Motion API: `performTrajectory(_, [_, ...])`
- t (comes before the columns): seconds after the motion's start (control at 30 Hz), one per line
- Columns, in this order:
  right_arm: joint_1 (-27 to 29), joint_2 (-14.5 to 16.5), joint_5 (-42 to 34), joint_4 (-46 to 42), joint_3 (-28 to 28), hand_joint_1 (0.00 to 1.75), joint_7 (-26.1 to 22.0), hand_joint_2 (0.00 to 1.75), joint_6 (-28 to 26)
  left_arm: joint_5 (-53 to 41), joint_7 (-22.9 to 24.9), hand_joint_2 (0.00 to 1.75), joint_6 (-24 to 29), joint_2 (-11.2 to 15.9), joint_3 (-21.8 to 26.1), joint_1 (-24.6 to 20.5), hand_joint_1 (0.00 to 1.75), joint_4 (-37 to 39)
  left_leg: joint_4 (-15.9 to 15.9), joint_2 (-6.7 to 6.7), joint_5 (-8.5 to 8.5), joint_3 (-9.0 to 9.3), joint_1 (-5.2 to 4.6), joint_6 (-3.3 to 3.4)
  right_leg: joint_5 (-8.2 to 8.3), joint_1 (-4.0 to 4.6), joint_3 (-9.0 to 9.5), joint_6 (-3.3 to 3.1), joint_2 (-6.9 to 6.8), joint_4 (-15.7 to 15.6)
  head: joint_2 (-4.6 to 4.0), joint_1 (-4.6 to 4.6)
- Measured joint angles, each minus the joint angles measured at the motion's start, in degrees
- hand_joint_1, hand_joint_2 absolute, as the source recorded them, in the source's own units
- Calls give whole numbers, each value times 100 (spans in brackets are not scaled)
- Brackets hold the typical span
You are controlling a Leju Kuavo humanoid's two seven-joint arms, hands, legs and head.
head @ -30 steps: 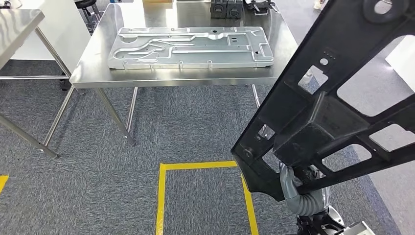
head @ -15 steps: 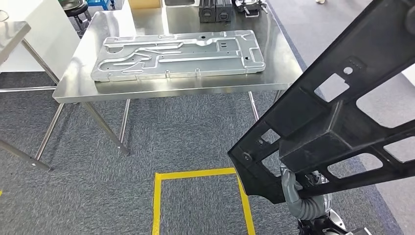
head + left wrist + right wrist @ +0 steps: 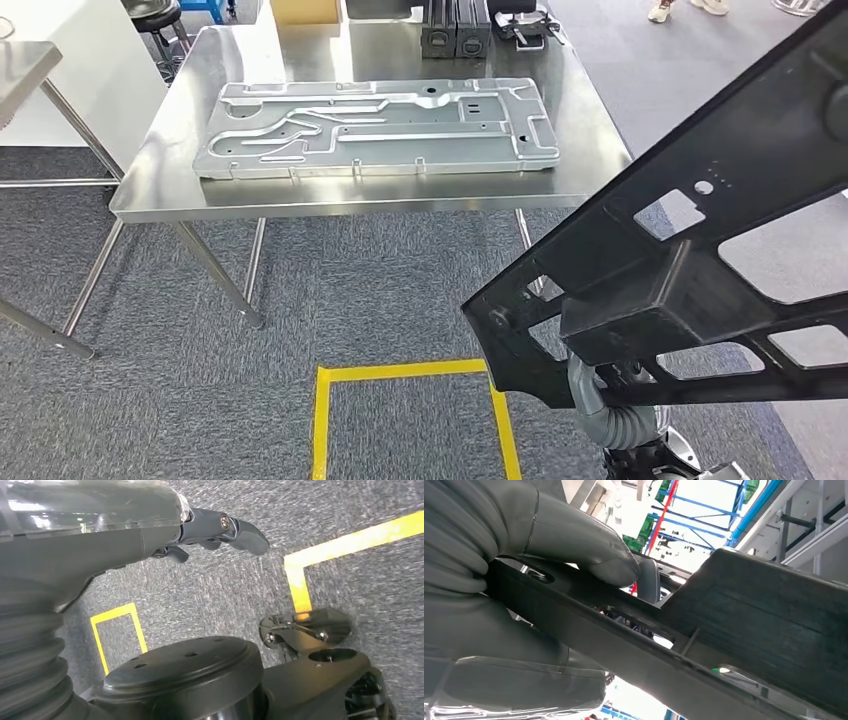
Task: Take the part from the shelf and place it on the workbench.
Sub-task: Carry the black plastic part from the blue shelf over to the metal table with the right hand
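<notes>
Right hand (image 3: 524,580) grasps the black part (image 3: 690,260), thumb clamped over its rail, filling the lower right of the frame. Left hand (image 3: 215,530) hangs released above the carpet. Workbench (image 3: 160,185), upper centre, has slid slightly lower since a moment ago as the view shifts: the carry continues, placement still ahead.

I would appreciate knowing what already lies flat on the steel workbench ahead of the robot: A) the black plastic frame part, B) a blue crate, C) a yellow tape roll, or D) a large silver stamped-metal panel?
D: the large silver stamped-metal panel lies flat on the steel workbench, while the black plastic frame part is off the bench, gripped by the right hand.
</notes>
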Motion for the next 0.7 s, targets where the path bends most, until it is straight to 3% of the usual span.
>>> performTrajectory(0.03, [1,0,4,3,0,175,-1,175,-3,-4,4,175,-7,1,0,6,0,0,4,-1,-61,85,5,-27,250,0,94,-16,-12,-351,0,-1])
performTrajectory(0.1, [4,-1,9,12,4,175,1,175,-16,-9,3,175,-14,4,0,4,0,0,-15,-2,-166,175,2,-98,487,28,211,-105,-41,-776,0,2])
performTrajectory(0.2, [18,-2,13,19,21,175,2,175,-58,-11,-21,175,-16,11,0,-4,0,0,40,7,-184,239,-10,-217,467,38,294,-263,-23,-866,0,3])
performTrajectory(0.23, [19,-2,13,19,31,175,2,175,-70,-11,-31,175,-16,12,0,-8,0,0,196,11,-169,195,-7,-248,444,26,345,-306,-15,-885,0,2])
performTrajectory(0.3, [18,-2,14,18,57,175,2,175,-80,-10,-45,175,-17,13,0,-22,0,0,785,14,-284,-146,7,-294,372,19,457,-368,-16,-906,0,2])
performTrajectory(0.37, [18,-2,15,19,77,175,2,175,-80,-1,-62,175,-24,17,1,-33,0,0,1485,14,-598,-638,15,-319,279,28,555,-394,-18,-909,0,2])
performTrajectory(0.43, [20,-2,15,20,85,175,2,175,-79,8,-73,175,-32,22,2,-57,0,0,1695,14,-773,-922,15,-310,173,41,685,-400,-15,-910,0,2])
performTrajectory(0.47, [21,-2,15,20,87,175,2,175,-78,8,-73,175,-35,24,2,-65,0,0,1521,14,-674,-934,11,-285,115,52,766,-399,-11,-911,0,2])
performTrajectory(0.57, [19,-3,15,25,92,175,1,175,-78,5,-62,175,-33,34,1,-39,0,0,525,15,124,-735,-47,-139,-46,79,974,-381,8,-921,0,2])
performTrajectory(0.6, [19,-3,16,30,94,175,1,175,-77,5,-61,175,-31,41,1,-36,0,0,333,13,271,-687,-78,-101,-89,77,1013,-351,20,-933,0,2])
performTrajectory(0.7, [18,-5,17,41,103,175,2,175,-77,1,-62,175,-27,51,1,-42,0,0,117,-3,315,-531,-107,-26,-85,61,1114,-235,41,-863,0,1])
